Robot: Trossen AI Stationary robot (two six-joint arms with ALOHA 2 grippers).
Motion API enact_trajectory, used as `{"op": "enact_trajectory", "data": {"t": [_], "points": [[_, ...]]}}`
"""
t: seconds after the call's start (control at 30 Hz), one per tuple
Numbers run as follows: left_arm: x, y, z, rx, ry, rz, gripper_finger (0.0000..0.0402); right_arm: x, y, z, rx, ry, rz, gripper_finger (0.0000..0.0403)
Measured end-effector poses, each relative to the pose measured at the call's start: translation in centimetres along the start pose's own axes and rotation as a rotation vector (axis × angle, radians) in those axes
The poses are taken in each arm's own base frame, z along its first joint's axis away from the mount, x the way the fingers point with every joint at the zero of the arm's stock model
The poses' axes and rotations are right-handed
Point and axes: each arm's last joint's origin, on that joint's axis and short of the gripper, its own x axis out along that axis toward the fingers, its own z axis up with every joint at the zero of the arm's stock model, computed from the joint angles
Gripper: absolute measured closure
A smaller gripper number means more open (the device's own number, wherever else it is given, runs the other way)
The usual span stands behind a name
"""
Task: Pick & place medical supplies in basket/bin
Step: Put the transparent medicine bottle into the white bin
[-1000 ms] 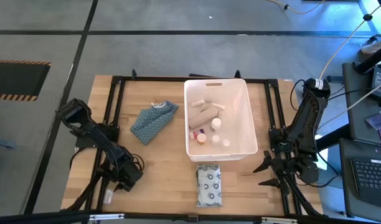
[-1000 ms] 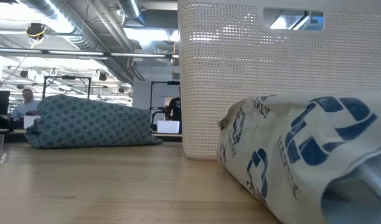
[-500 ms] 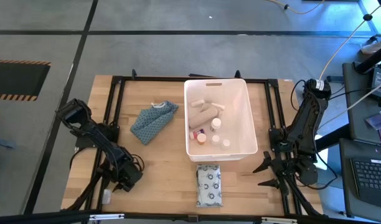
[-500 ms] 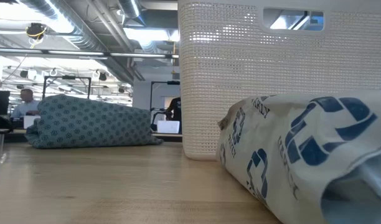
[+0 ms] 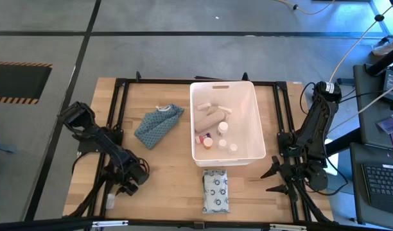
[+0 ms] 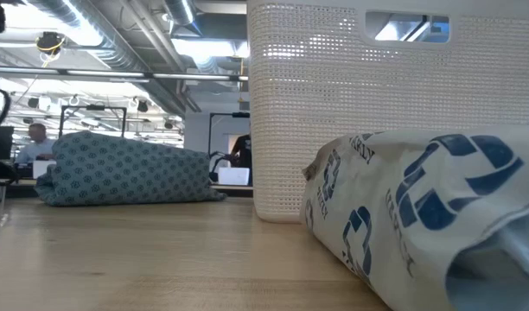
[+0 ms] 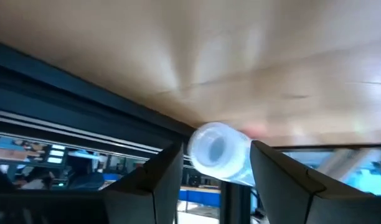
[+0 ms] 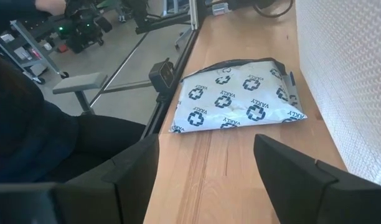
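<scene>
Bottle [image 7: 219, 151] sits between my spread left gripper [image 7: 216, 180] at the table's front-left corner; right gripper [image 8: 206, 171] spread, front-right.

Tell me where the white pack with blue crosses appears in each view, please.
High view: the patterned pack lies near the table's front edge, just outside the white tub.
Low view: the pack fills the lower right, before the tub wall.
Left wrist view: not in it.
Right wrist view: the pack lies centre, beside the tub wall.
Shared landmark: the tub.

Bright even light; blurred left wrist view.
</scene>
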Motion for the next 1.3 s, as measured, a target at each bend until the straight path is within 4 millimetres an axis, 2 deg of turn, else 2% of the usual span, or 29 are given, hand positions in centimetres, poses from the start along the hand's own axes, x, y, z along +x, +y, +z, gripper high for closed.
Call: {"op": "enact_trajectory", "data": {"t": [0.53, 0.9, 1.13, 1.3], "points": [[1.1, -1.0, -1.5, -0.037, 0.075, -0.043, 0.0222, 0.0, 0.0, 0.0, -0.004, 0.0, 0.0, 0.0139], [0.9, -1.1, -1.4, -0.057, 0.06, -0.052, 0.0222, 0.0, 0.0, 0.0, -0.005, 0.001, -0.001, 0.0139], [0.6, -1.2, -0.9, -0.174, 0.013, -0.085, 0.0222, 0.0, 0.0, 0.0, -0.027, 0.002, -0.001, 0.0139], [0.6, -1.3, -1.2, -0.112, 0.024, -0.076, 0.0222, 0.0, 0.0, 0.0, -0.029, 0.002, -0.001, 0.0139]]}}
